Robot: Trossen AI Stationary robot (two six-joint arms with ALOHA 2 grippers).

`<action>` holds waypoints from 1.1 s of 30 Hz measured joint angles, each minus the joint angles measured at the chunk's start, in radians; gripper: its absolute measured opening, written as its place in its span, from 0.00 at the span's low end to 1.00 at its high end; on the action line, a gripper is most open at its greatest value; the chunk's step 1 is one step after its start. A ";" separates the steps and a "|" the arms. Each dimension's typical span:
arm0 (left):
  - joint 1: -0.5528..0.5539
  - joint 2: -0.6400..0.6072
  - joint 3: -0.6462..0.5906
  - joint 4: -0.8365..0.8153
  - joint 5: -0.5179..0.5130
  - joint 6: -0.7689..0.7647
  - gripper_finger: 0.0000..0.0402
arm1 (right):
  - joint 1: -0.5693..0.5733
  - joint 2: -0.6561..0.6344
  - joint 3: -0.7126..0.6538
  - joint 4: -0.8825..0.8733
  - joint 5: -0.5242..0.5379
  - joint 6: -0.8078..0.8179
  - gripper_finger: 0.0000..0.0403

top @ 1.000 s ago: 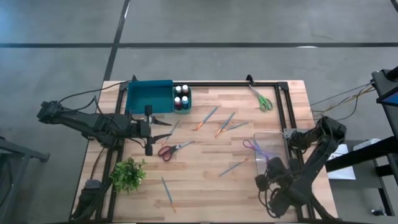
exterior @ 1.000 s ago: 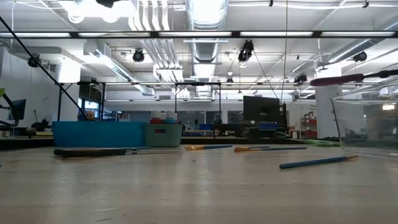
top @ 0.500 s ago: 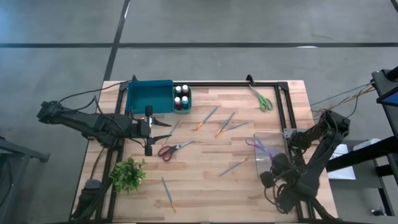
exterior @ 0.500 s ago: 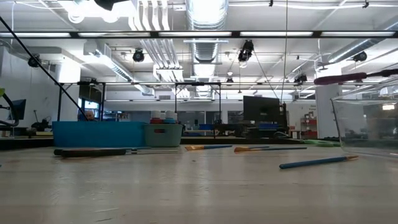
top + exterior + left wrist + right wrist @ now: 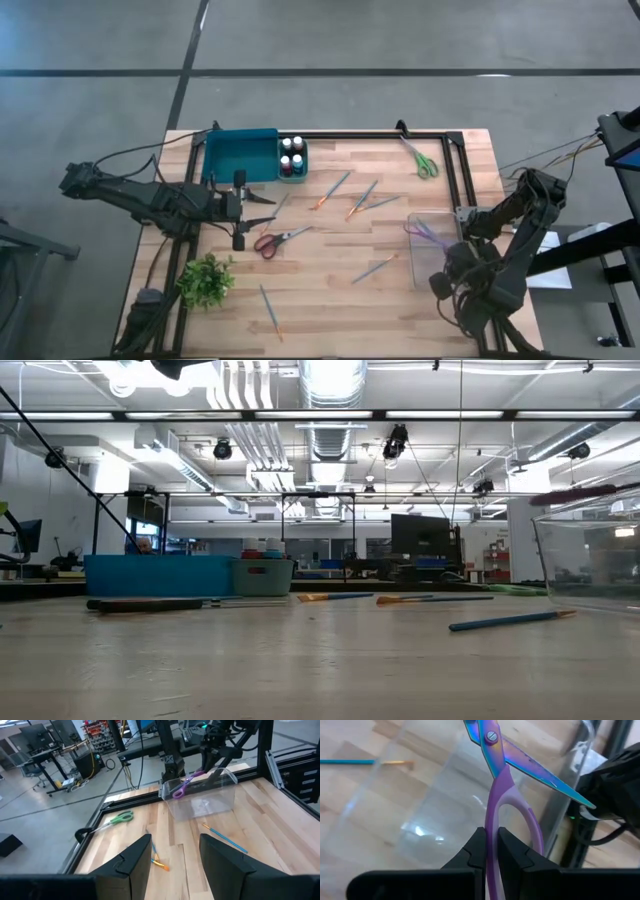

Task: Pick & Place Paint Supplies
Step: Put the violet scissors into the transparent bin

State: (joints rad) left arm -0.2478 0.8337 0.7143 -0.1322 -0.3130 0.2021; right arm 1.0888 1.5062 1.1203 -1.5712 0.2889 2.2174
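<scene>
Several thin paintbrushes lie flat on the wooden table: three around the middle (image 5: 362, 198), one nearer the container (image 5: 373, 267) and one by the near edge (image 5: 270, 310). In the low view they show as blue sticks (image 5: 510, 621). My left gripper (image 5: 262, 208) hovers open beside the teal bin, on its near side, touching nothing; its fingers (image 5: 131, 862) stand wide apart. My right gripper (image 5: 440, 248) is shut on purple-handled scissors (image 5: 424, 232) above the clear plastic container (image 5: 452, 222). My right gripper (image 5: 492, 840) pinches one side of the scissors' purple handle loop (image 5: 492, 815) between its two fingers. The iridescent blades (image 5: 530, 767) stand apart and one points back beside the fingers. The scissors are lifted clear above the clear container (image 5: 420, 820), roughly level in the low view (image 5: 588, 492).
Red-handled scissors (image 5: 280, 240) lie right of my left gripper, green-handled ones (image 5: 425, 162) near the far right corner. A teal bin (image 5: 240, 158) with paint bottles (image 5: 292, 158) sits at the far left, a small green plant (image 5: 205, 280) at the near left. A black frame rims the table.
My right gripper has carried the purple scissors toward the table's right edge, from the clear container's left wall to farther over it, staying shut on them. The left arm has kept still.
</scene>
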 joint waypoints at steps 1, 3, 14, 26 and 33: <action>0.000 0.000 0.000 -0.002 0.000 -0.001 0.43 | 0.003 0.000 -0.010 0.000 -0.008 0.001 0.04; 0.000 0.000 0.000 -0.002 0.000 -0.001 0.43 | 0.005 -0.002 -0.027 0.000 -0.029 0.001 0.04; 0.000 0.000 0.000 -0.002 0.013 -0.021 0.43 | 0.005 0.001 -0.047 0.001 -0.094 0.005 0.04; 0.000 0.000 0.000 -0.001 0.023 -0.028 0.43 | 0.004 0.017 -0.036 0.000 -0.054 0.009 0.04; 0.000 0.000 0.000 -0.001 0.023 -0.028 0.43 | 0.004 0.021 -0.027 0.000 -0.037 0.004 0.07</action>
State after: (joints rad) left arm -0.2481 0.8337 0.7143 -0.1333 -0.2897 0.1738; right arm 1.0931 1.5272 1.0935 -1.5710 0.2519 2.2213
